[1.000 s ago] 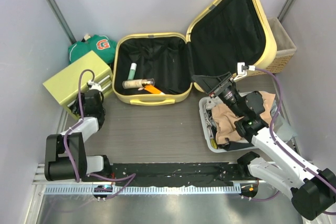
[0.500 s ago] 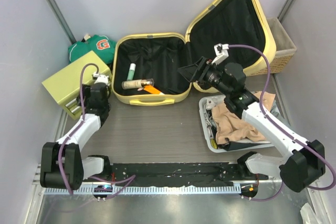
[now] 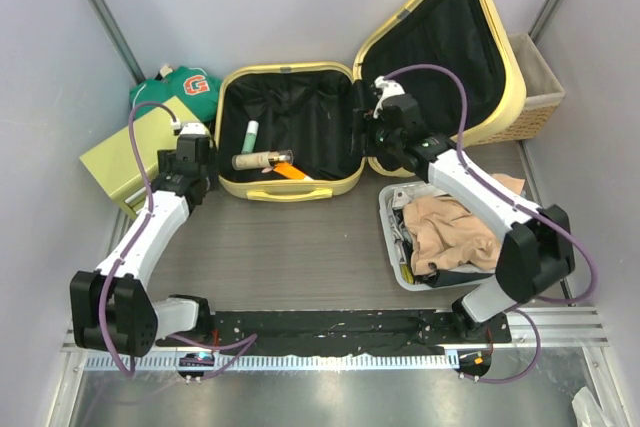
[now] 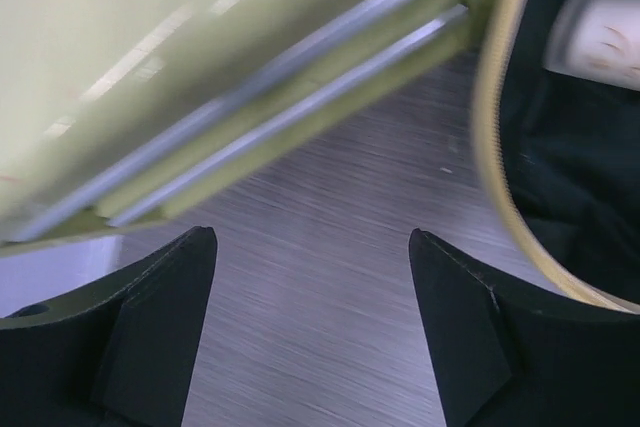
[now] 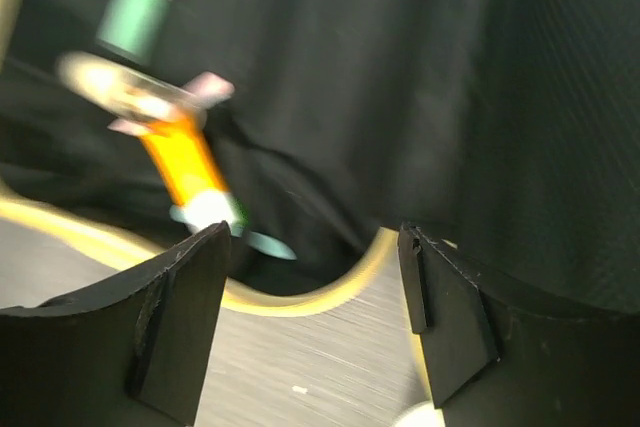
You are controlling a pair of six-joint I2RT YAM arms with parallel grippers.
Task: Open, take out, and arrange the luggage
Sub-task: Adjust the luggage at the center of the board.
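Luggage (image 3: 288,190) is laid open at the tabletop's (image 3: 300,247) rear. Bottles (image 3: 262,159) are left inside, to be taken out. Left end effector (image 4: 310,239) and right end effector (image 5: 312,237) are both spread wide, nothing gripped.

We see the left arm (image 3: 150,232) and right arm (image 3: 475,187) white-shelled with black joints, each trailing a purple cable (image 3: 132,137); left hand (image 4: 312,277) and right hand (image 5: 310,277) bear black wedge-shaped fingers (image 4: 150,327).
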